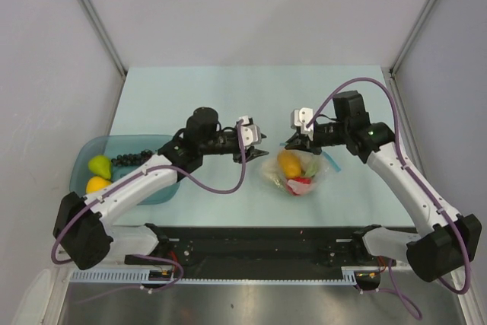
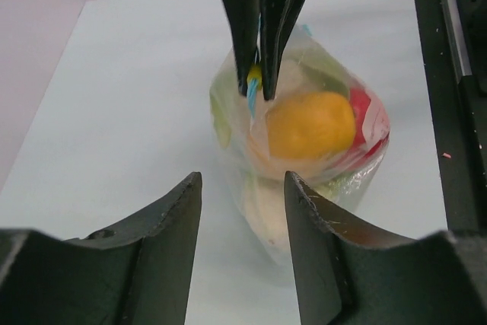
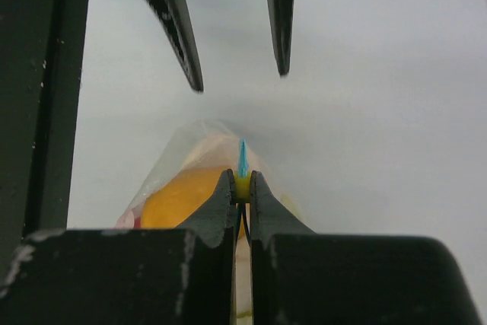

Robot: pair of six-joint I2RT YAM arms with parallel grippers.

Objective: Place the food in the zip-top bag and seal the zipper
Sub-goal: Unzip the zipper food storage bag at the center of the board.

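Observation:
The clear zip-top bag (image 1: 298,176) hangs from my right gripper above the table and holds an orange fruit (image 1: 288,163), a red apple (image 1: 299,182) and pale green pieces. My right gripper (image 1: 295,142) is shut on the bag's light-blue zipper (image 3: 243,156) at its mouth edge; in the right wrist view (image 3: 242,182) its jaws pinch the strip. My left gripper (image 1: 259,151) is open and empty just left of the bag. In the left wrist view (image 2: 242,182) its fingers stand apart before the bag (image 2: 297,180), with the orange fruit (image 2: 312,123) and apple (image 2: 367,110) inside.
A teal bowl (image 1: 84,154) stands at the left with a yellow-green fruit (image 1: 100,164) and a yellow fruit (image 1: 97,184) in it. A black rail (image 1: 251,237) runs along the near table edge. Grey walls close in the left, right and back.

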